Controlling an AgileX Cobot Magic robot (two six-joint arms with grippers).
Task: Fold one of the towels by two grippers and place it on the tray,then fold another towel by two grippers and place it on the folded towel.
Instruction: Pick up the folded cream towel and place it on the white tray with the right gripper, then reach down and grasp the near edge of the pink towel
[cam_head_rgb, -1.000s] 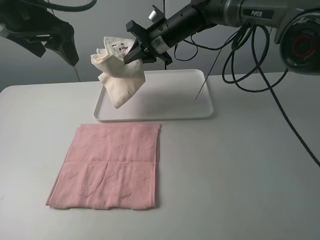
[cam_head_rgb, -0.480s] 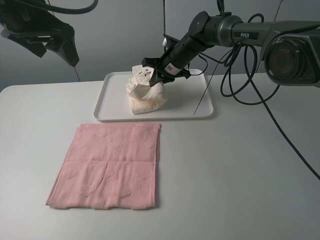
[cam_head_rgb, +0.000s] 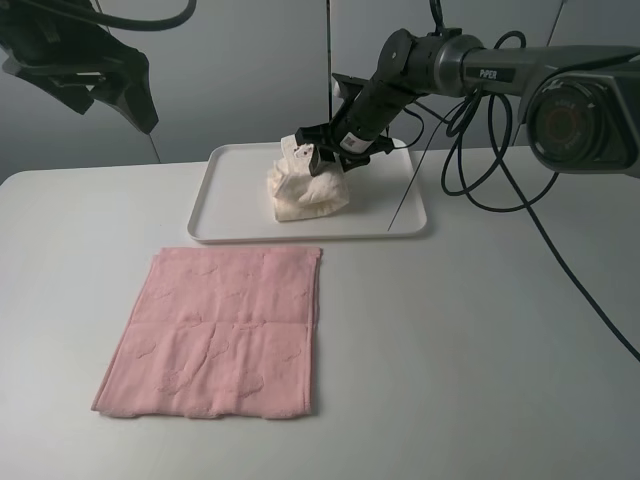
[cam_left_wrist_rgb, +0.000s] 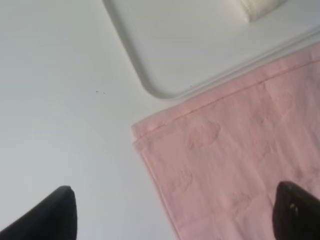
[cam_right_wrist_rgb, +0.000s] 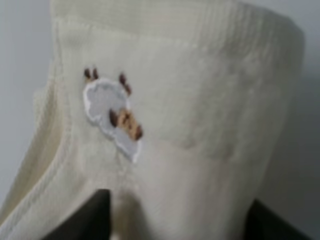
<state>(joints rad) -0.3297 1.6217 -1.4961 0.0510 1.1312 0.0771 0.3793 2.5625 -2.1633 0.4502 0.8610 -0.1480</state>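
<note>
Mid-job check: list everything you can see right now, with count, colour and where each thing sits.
cream towel: one, off-white, bunched in a heap on the tray
tray: one, white, at the far side of the table
pink towel: one, pale pink, lying flat on the table in front of the tray
table: one, white, under everything
cables: several, black, hanging from the right arm
left tool: one, black, raised at the left, open, empty
right tool: one, black, at the top of the cream towel; grip unclear
</note>
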